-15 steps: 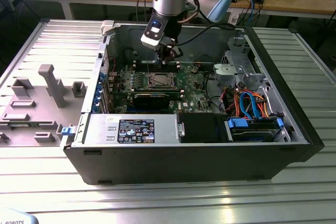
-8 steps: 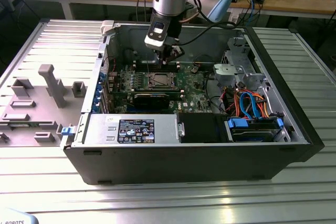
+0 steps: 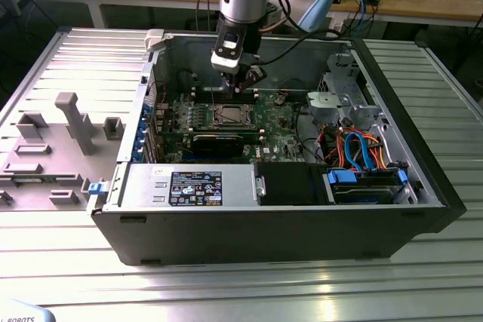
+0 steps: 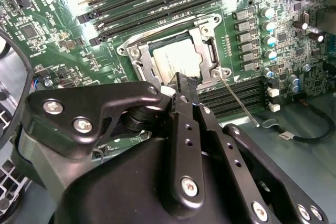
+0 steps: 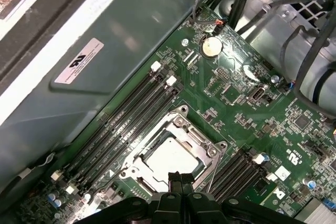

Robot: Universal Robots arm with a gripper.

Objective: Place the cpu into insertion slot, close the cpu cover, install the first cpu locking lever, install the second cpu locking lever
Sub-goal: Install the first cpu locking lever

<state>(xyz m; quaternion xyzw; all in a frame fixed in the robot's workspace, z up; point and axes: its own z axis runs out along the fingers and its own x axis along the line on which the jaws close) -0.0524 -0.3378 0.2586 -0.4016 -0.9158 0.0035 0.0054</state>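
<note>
Gripper (image 4: 186, 81) poised over the seated cpu (image 4: 178, 59)
It was pinched together, empty, at the edge of the insertion slot (image 4: 210, 51), mid motherboard (image 4: 47, 30); the cpu cover (image 4: 140, 64) lay down. An off-line push could have slipped off the locking lever (image 4: 239, 103).

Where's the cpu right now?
In both wrist views the cpu lies in the insertion slot, framed by the cpu cover, between two banks of RAM slots; the gripper is at one edge.

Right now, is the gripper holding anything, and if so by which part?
Nothing is held. The gripper has its jaws shut together, tips at the edge of the cpu cover.
</note>
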